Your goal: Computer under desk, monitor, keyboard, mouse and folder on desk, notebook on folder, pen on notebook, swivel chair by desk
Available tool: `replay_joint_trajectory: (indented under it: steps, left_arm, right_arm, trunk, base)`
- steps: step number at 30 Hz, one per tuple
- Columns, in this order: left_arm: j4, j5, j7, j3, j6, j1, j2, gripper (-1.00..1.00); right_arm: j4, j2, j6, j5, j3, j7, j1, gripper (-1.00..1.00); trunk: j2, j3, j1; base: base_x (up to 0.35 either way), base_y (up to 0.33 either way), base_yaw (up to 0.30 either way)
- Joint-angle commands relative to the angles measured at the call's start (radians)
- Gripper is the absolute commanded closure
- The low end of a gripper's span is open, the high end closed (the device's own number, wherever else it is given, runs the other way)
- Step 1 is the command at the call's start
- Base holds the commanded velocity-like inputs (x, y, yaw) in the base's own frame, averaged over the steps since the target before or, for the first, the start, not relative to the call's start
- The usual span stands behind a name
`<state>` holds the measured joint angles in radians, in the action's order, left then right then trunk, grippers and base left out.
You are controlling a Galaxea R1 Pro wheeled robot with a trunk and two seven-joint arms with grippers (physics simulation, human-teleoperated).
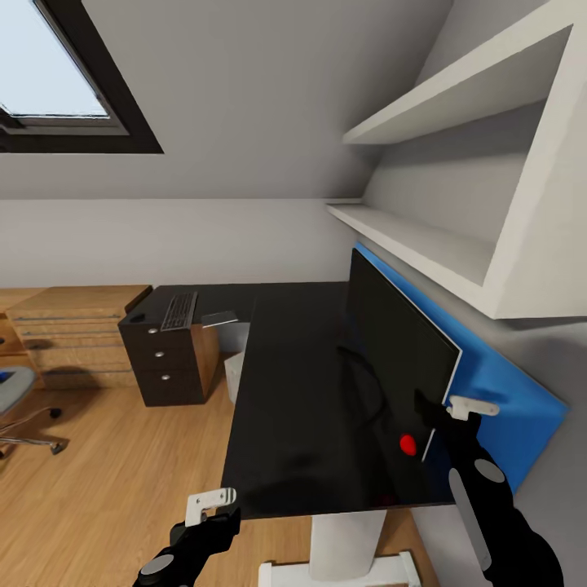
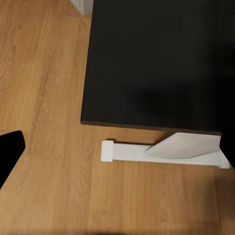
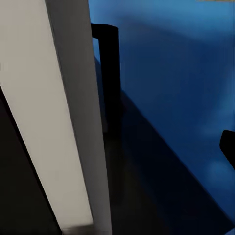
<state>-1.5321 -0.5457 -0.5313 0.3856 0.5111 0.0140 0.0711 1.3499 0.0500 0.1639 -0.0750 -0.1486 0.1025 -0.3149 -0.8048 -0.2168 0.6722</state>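
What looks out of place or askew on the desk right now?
The monitor stands on the desk turned edge-on along the blue back panel. The right gripper is at its near edge. The keyboard lies far off on the other wing.

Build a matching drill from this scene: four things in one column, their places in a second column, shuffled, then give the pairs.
Things:
1. monitor
2. keyboard
3. swivel chair
4. left gripper

Places:
A. on the wood floor at the view's left edge
B. on the desk's far end, above the dark drawer unit
C. upright on the desk beside the blue back panel
D. near the desk's front edge, over the floor

Pairs: 1-C, 2-B, 3-A, 4-D
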Motion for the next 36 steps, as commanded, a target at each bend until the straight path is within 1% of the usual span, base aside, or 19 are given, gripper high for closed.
replay_joint_trajectory:
  steps: [1,8,16,22,23,25,26,27,28,29,31,32,33,34,36]
  left_arm:
    - [-0.001,-0.01,-0.01,0.002,0.001,0.001,0.001,-1.0]
    - [0.0,-0.011,-0.01,-0.003,0.001,0.001,0.001,-1.0]
    - [0.001,-0.011,-0.013,-0.006,-0.001,0.001,0.002,-1.0]
    - [0.018,-0.01,-0.017,-0.007,-0.006,0.001,0.004,-1.0]
    - [0.134,-0.009,-0.015,-0.007,-0.012,0.001,0.006,-1.0]
    - [0.189,-0.009,-0.013,-0.008,-0.017,0.001,0.007,-1.0]
    - [0.248,-0.009,-0.011,-0.009,-0.028,0.001,0.007,-1.0]
    - [0.355,-0.008,-0.008,-0.017,-0.085,0.001,0.007,-1.0]
    - [0.395,-0.008,-0.005,-0.023,-0.129,0.0,0.007,-1.0]
    - [0.41,-0.008,-0.004,-0.025,-0.152,0.001,0.007,-1.0]
    - [0.455,-0.008,-0.002,-0.031,-0.227,0.0,0.007,-1.0]
    - [0.488,-0.008,-0.002,-0.032,-0.258,0.001,0.007,-1.0]
    - [0.511,-0.008,-0.002,-0.033,-0.27,0.001,0.007,-1.0]
    - [0.522,-0.008,-0.003,-0.033,-0.275,0.001,0.007,-1.0]
    - [0.568,-0.007,-0.003,-0.034,-0.286,0.001,0.007,-1.0]
  right_arm:
    - [0.002,0.001,0.005,-0.008,0.001,0.005,-0.001,-1.0]
    - [-0.001,0.001,0.005,-0.008,0.001,0.005,-0.001,-1.0]
    - [-0.027,-0.001,0.004,-0.008,0.002,0.003,-0.001,-1.0]
    - [-0.055,0.002,-0.024,-0.008,0.003,0.003,-0.001,-1.0]
    - [-0.117,0.003,-0.031,-0.008,0.005,0.003,-0.001,-1.0]
    - [-0.148,0.004,-0.038,-0.008,0.005,0.003,-0.001,-1.0]
    - [-0.18,0.004,-0.054,-0.007,0.005,0.002,-0.001,-1.0]
    - [-0.242,0.005,-0.108,-0.007,0.005,0.002,-0.001,-1.0]
    - [-0.267,0.004,-0.135,-0.006,0.004,0.002,-0.001,-1.0]
    - [-0.28,0.004,-0.145,-0.005,0.004,0.002,-0.001,-1.0]
    - [-0.343,0.002,-0.172,-0.003,0.003,0.002,-0.001,-1.0]
    - [-0.412,0.001,-0.182,-0.003,0.003,0.002,-0.001,-1.0]
    - [-0.461,0.0,-0.192,-0.003,0.003,0.002,-0.001,-1.0]
    - [-0.485,0.0,-0.199,-0.003,0.003,0.003,-0.001,-1.0]
    - [-0.579,-0.001,-0.258,-0.003,0.002,0.003,-0.001,-1.0]
  trunk:
    - [-0.001,-0.002,0.0]
    - [-0.001,-0.002,0.0]
    - [-0.001,-0.002,0.0]
    - [-0.001,-0.002,0.0]
    - [-0.001,-0.002,0.0]
    - [-0.001,-0.002,0.0]
    - [-0.001,-0.002,0.0]
    - [-0.001,-0.002,0.0]
    - [-0.001,-0.002,0.0]
    - [-0.001,-0.002,0.0]
    - [-0.001,-0.002,0.0]
    - [-0.001,-0.002,0.0]
    - [-0.001,-0.002,0.0]
    - [-0.001,-0.002,0.0]
    - [-0.001,-0.002,0.0]
  base:
    - [-0.14,0.0,0.0]
    - [-0.277,0.0,0.0]
    - [-0.333,0.0,0.0]
    - [-0.333,0.052,0.0]
    - [-0.232,0.239,0.0]
    - [-0.202,0.263,0.0]
    - [-0.179,0.281,0.0]
    - [-0.151,0.3,0.0]
    - [-0.139,0.305,0.0]
    - [-0.133,0.307,0.0]
    - [-0.121,0.31,0.0]
    - [-0.111,0.313,0.0]
    - [-0.109,0.314,0.0]
    - [-0.108,0.314,0.0]
    - [-0.106,0.314,0.0]
